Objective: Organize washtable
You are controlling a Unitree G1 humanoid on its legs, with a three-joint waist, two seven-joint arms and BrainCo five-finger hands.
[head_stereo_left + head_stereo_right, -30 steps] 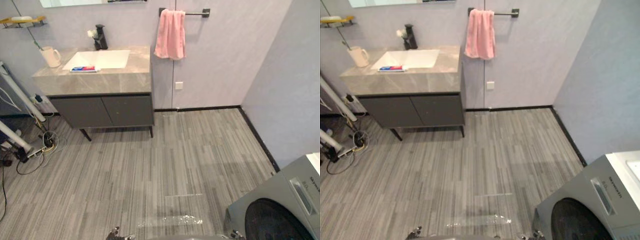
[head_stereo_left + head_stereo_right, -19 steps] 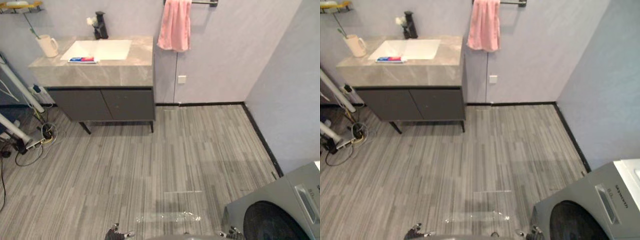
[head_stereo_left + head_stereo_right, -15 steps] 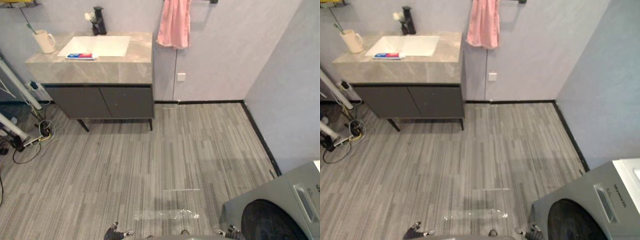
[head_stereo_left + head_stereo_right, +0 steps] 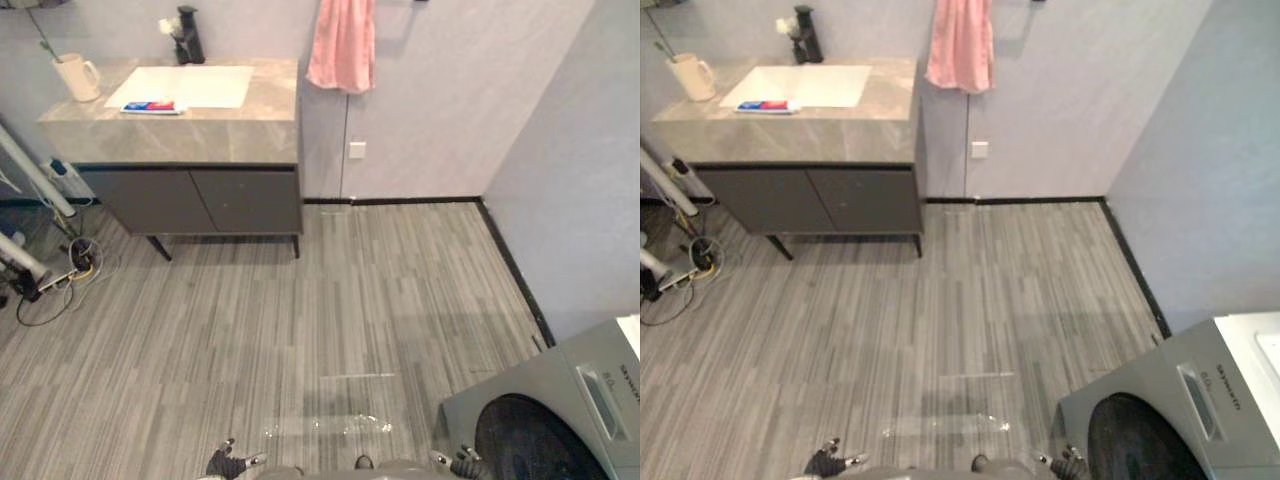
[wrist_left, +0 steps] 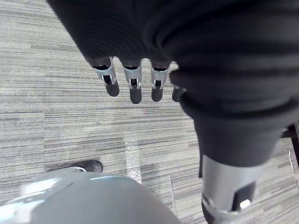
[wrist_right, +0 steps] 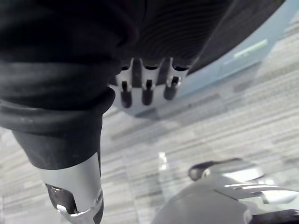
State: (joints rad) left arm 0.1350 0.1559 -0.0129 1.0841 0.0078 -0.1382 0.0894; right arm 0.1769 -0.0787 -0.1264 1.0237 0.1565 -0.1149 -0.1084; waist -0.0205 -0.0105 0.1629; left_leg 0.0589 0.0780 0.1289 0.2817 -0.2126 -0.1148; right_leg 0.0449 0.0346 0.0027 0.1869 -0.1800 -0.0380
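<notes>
Both eye views look steeply down from the head over the floor (image 4: 300, 320), with the washtable (image 4: 170, 130) far off at upper left and the washer (image 4: 545, 420) near at lower right. They share all this, slightly offset sideways. Each wrist view looks from very close along its own hand, the left hand (image 5: 134, 88) and the right hand (image 6: 147, 93), toward the floor; the right also catches the washer.

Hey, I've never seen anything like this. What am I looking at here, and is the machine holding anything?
This is a humanoid robot in a bathroom. The two wide pictures come from cameras in its head; the two close-ups come from its wrists. Its left hand and right hand hang above the floor, fingers relaxed, holding nothing. Across the room the washtable carries a mug, a toothpaste tube and a black faucet by the sink. A pink towel hangs beside it.
</notes>
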